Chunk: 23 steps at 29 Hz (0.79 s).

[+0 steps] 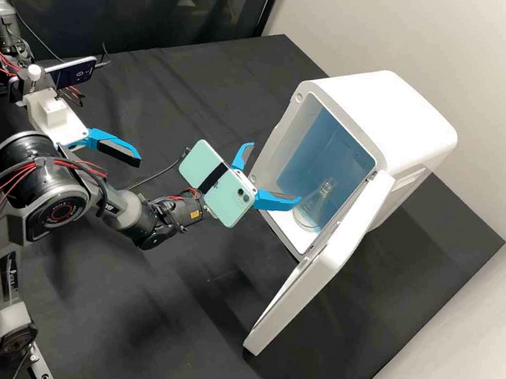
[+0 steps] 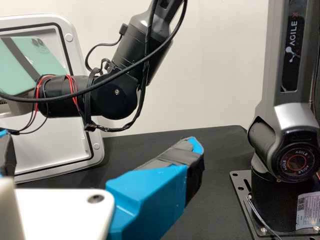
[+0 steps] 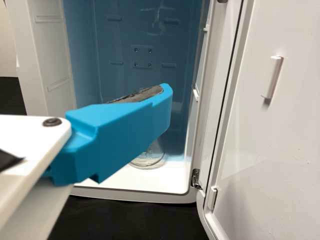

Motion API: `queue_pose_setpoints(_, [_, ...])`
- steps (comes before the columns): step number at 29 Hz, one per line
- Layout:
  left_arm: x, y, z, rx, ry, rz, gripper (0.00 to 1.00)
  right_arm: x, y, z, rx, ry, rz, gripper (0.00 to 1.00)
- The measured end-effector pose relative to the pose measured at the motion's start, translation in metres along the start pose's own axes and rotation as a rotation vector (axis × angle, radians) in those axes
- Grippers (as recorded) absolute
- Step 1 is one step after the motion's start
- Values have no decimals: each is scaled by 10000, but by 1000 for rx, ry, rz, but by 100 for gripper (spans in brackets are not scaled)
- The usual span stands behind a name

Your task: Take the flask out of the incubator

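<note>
The white incubator (image 1: 393,115) stands at the bench's right with its door (image 1: 319,257) swung open. A clear glass flask (image 1: 318,203) stands upright on its blue-lit floor; in the right wrist view its base (image 3: 147,159) shows under a blue finger (image 3: 125,125). My right gripper (image 1: 261,179) is open at the incubator's mouth. Its lower fingertip points at the flask and stops just short of it, with nothing between the fingers. My left gripper (image 1: 109,144) hangs open over the bench's left, far from the incubator, one finger (image 2: 170,175) showing large in its own view.
A mint-green phone (image 1: 219,183) is strapped to the right wrist, and a darker one (image 1: 73,70) sits on the left. The open door hangs low beside the opening. The bench's edge (image 1: 442,290) runs close behind the incubator. An arm's base column (image 2: 290,150) stands near the left gripper.
</note>
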Motion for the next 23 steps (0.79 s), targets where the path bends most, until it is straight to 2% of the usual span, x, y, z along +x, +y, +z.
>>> queue_pose_setpoints(16, [-4, -3, -19, 0, 6, -1, 100, 0, 0, 0, 0, 0, 0, 100])
queue_pose_setpoints(18, [-25, -28, -51, 10, 4, -13, 100, 0, 0, 0, 0, 0, 0, 100])
queue_pose_setpoints(20, [-63, -67, -116, 5, 19, -28, 100, 0, 0, 0, 0, 0, 0, 100])
queue_pose_setpoints(23, [-152, -154, -258, -35, 69, -62, 100, 0, 0, 0, 0, 0, 0, 100])
